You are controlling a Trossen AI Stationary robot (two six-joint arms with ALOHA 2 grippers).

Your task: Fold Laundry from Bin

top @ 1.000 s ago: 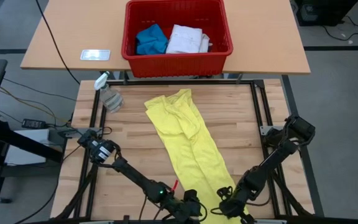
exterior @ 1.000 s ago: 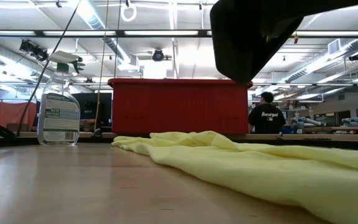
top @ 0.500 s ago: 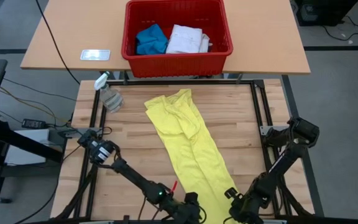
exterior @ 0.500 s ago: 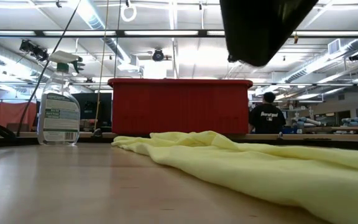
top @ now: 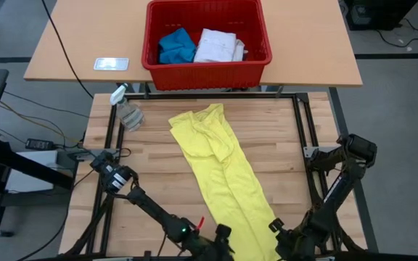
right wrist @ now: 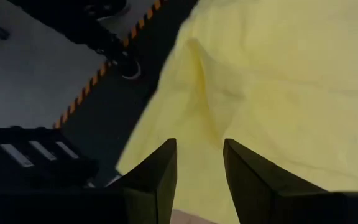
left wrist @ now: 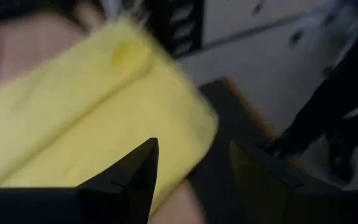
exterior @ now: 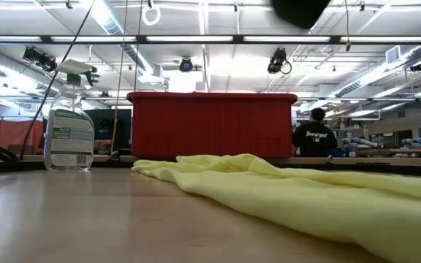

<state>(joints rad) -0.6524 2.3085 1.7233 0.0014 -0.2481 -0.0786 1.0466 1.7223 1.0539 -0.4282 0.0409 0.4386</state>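
- Two arms reach to the near edge of the wooden table [top: 151,167] in the high view; the left gripper [top: 220,243] and the right gripper [top: 285,243] sit either side of the near end of the yellow shirt [top: 220,163], which lies spread in a long strip from near the table's far edge to the near one
- Beyond, on the tan table [top: 71,43], the red bin [top: 207,69] holds a blue piece [top: 175,46] and a white shirt [top: 219,45]; a spray bottle [top: 127,110] lies near the wooden table's far left corner
- Low view: the yellow shirt [exterior: 283,186] rests flat across the table, the red bin [exterior: 212,124] behind it, the spray bottle [exterior: 69,131] at left, a person [exterior: 313,134] far off
- Left wrist view: the fingers [left wrist: 135,171] stand apart over the shirt's edge [left wrist: 86,118], holding nothing
- Right wrist view: the fingers [right wrist: 157,174] stand narrowly apart above the yellow cloth [right wrist: 278,81], gripping nothing
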